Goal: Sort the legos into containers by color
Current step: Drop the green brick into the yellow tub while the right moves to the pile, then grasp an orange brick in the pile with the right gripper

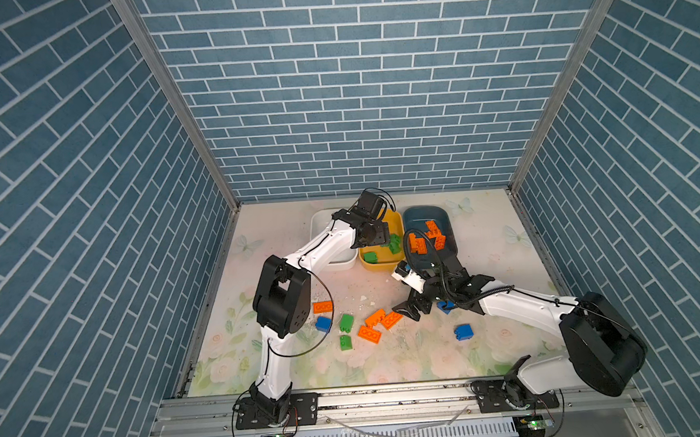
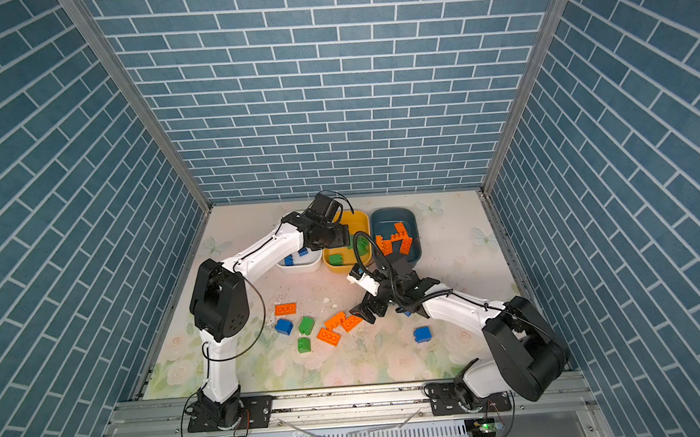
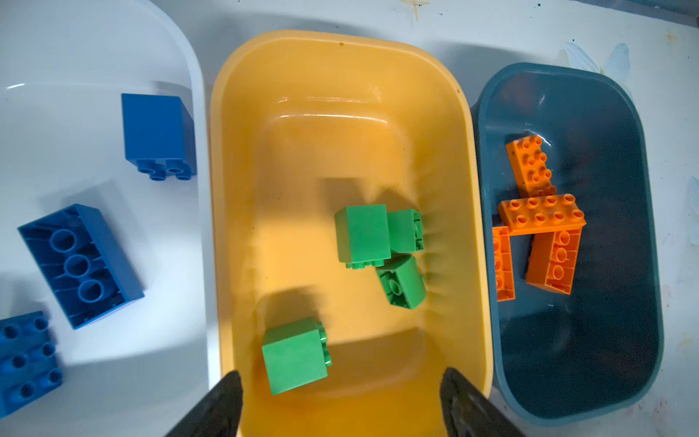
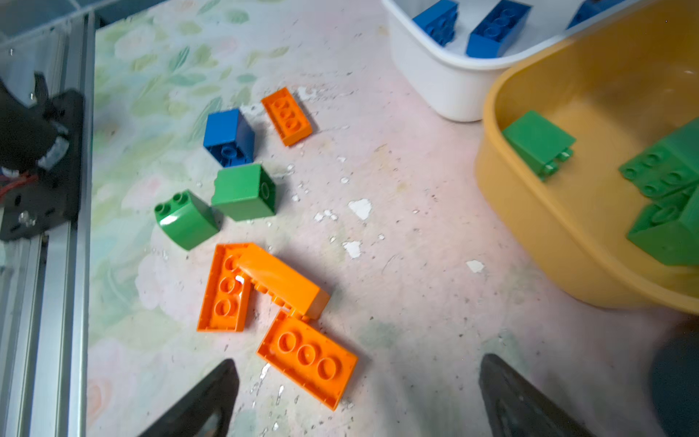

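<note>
Legos [image 1: 368, 334] lay partly sorted: blue bricks [image 3: 79, 265] in the white tub [image 3: 113, 38] at frame left, green bricks [image 3: 363, 234] in the central yellow tub [image 3: 340, 75], orange bricks [image 3: 541, 213] in the teal tub [image 3: 605, 359] at right, others loose on the table [image 1: 390, 362]. The left gripper [image 3: 342, 374] hung spread and empty over the yellow tub. The right gripper [image 4: 358, 360], likewise spread and empty, hovered above loose orange bricks [image 4: 306, 355].

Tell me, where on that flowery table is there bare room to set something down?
Bare: the near strip of table between the loose bricks and the metal rail; also the far corner right of the teal tub. Crowded: those bricks left of centre, and the row of tubs at the back.
</note>
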